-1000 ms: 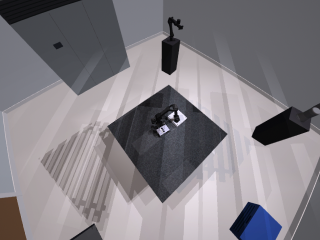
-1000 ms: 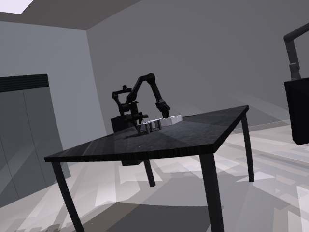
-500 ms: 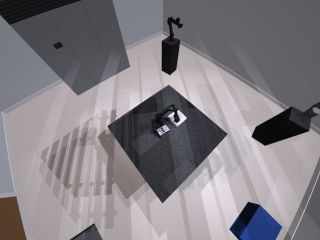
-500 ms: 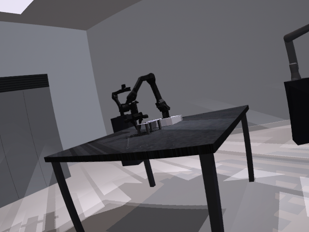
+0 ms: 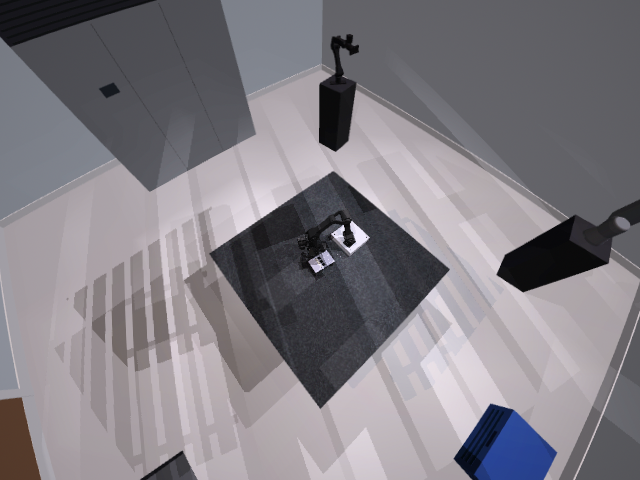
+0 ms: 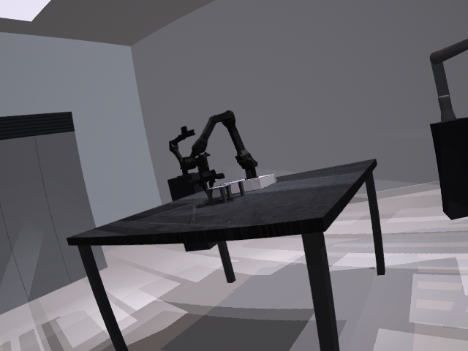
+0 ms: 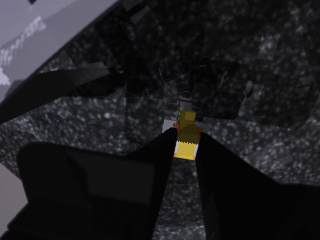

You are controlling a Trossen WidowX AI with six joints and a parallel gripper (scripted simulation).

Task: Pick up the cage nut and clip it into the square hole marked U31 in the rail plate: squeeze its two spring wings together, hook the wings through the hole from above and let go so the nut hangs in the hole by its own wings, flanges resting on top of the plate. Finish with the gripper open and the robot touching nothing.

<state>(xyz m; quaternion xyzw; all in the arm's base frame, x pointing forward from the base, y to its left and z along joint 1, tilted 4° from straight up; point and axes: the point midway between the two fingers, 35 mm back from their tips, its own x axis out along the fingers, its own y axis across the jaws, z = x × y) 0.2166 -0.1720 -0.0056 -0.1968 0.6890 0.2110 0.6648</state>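
Where the top view shows the pale slotted rail plate (image 5: 315,268) (image 6: 235,182), we cannot resolve the nut.

Exterior: the plate stands raised on slim legs; gripper detail is indistinct.

Wrist: the gripper (image 7: 186,137) is narrow, apparently pinching the blocky yellow cage nut (image 7: 185,150) above grainy, dark tabletop. We should squeeze squarely, confirming both wings fold before lifting.

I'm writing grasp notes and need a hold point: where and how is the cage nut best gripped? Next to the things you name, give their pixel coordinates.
Probably on the left and right sides of the cage nut (image 7: 186,149), as the wrist view shows it, coming from above: its narrow yellow body has small orange parts jutting out at both sides, likely the wings.
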